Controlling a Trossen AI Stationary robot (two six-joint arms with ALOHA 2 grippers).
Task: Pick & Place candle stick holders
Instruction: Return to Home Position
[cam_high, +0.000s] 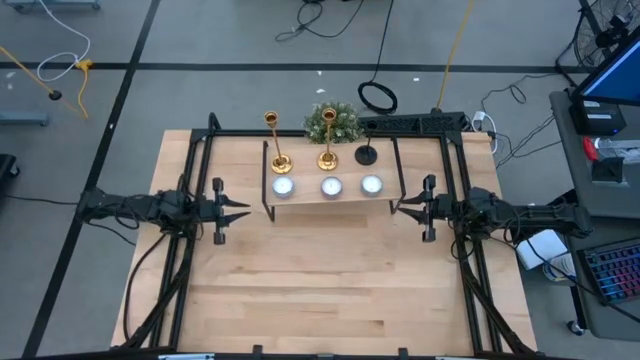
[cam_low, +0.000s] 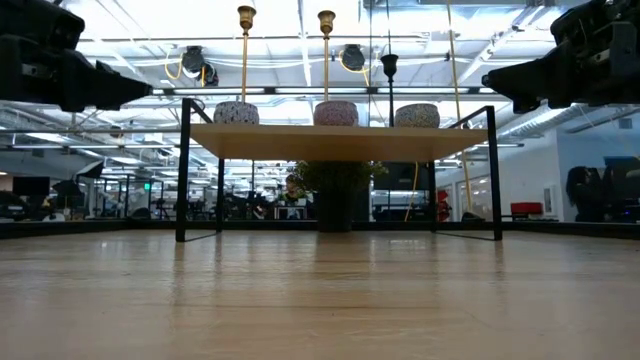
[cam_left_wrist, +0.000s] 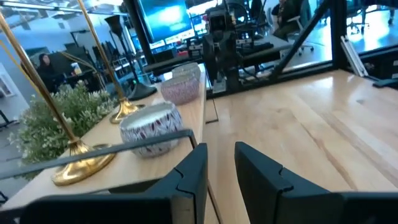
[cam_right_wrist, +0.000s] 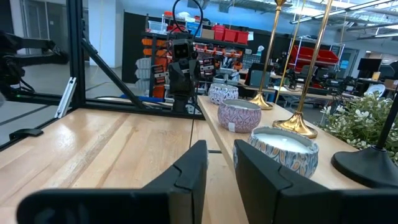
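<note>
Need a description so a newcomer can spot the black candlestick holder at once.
On the wooden table, a small shelf stands at the back centre. Behind its row of three candle tins, look towards the right arm. The black candlestick holder there is short and dark, unlike the two tall gold candlesticks beside it.

Around your wooden table (cam_high: 330, 290) you see a grey floor (cam_high: 200, 40) with dark lines and loose cables (cam_high: 383, 40). On the right side stands a desk with a blue screen (cam_high: 615, 70) and a keyboard (cam_high: 615, 275). Bright ceiling lights (cam_low: 300, 20) shine over the large open room.
</note>
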